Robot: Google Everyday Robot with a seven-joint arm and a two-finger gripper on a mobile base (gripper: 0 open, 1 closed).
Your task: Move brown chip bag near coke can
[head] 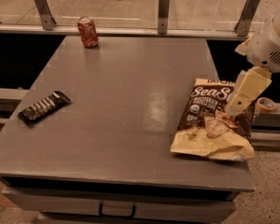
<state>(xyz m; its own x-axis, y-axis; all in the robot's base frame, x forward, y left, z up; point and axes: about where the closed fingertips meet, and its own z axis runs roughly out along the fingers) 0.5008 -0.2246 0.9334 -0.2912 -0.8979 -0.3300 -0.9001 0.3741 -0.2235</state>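
The brown chip bag [210,125] lies flat at the table's right front corner, its dark "Sea Salt" front facing up and its tan edge toward me. The coke can [87,31], small and red with a silver top, stands upright at the far left of the table. My gripper [246,93] comes in from the right on a cream-coloured arm. It hangs over the bag's upper right part and hides the end of the lettering. It is far from the can.
A slim dark wrapper with white stripes [43,106] lies near the left edge of the grey table [130,92]. A rail with metal posts [163,10] runs behind the table. A tape roll [266,105] sits on a ledge at the right.
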